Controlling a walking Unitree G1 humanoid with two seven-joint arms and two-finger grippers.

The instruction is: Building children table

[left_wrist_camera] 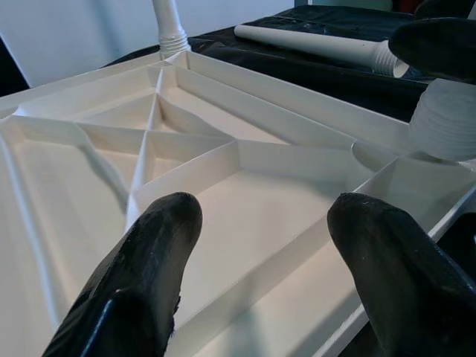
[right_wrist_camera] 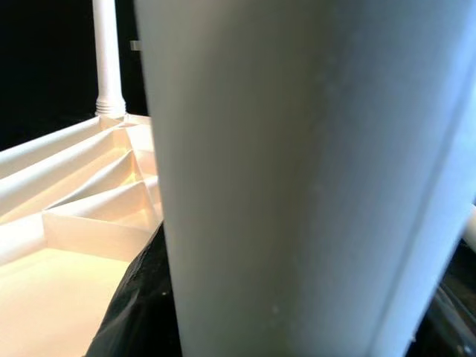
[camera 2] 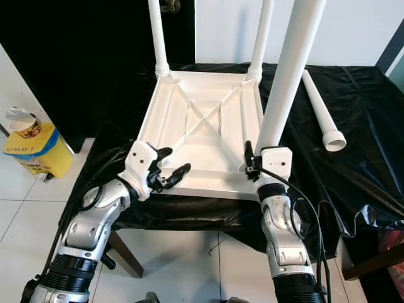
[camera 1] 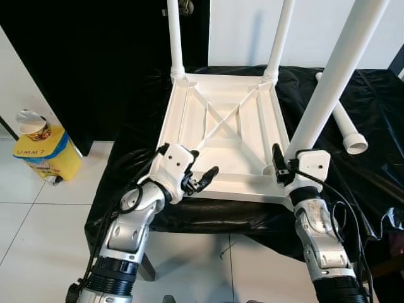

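Right gripper (camera 1: 282, 165) clamps the third leg (camera 1: 328, 88) upright at its corner socket (to seat it, I'd guess) while left gripper (camera 1: 201, 180), fingers spread and empty, hovers at the upturned tabletop (camera 1: 221, 120).

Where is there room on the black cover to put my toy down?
The black cover is bare between the upside-down tabletop and the loose leg, and along its right side beyond that leg. The front edge is crowded: left gripper open at the rim, right gripper holding a leg.

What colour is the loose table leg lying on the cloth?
White, like the tabletop. The loose leg shows best in the right eye view.
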